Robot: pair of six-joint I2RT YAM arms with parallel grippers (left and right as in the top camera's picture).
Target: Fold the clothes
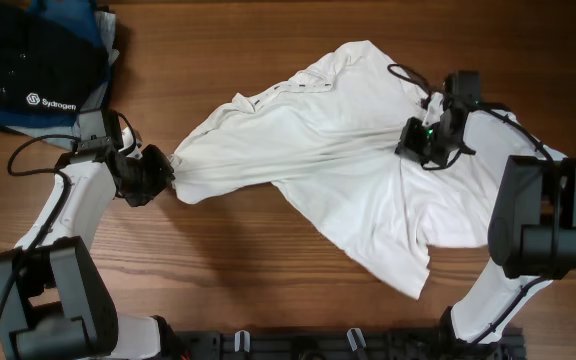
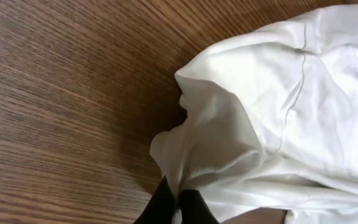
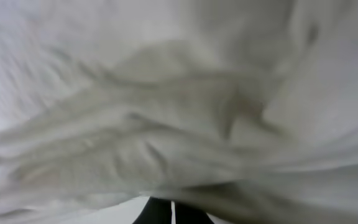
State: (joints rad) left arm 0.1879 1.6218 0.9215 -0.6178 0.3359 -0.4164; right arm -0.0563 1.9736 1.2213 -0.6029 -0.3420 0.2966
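While left hand (image 1: 171, 180) pinches white garment (image 1: 308, 140), right hand (image 1: 407, 151) clamps it.

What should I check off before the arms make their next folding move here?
1. Left fingers shut on the bunched end of the white garment: ok.
2. Right fingers shut on cloth: ok; the folds run taut toward them.
3. Garment lying flat enough to fold: not ok; it is pulled into ridges between the arms and the lower part is rumpled.
4. Dark folded stack clear of the garment: ok; they lie apart.
5. Which part of the garment the right fingers hold: cannot tell; cloth fills the right wrist view.
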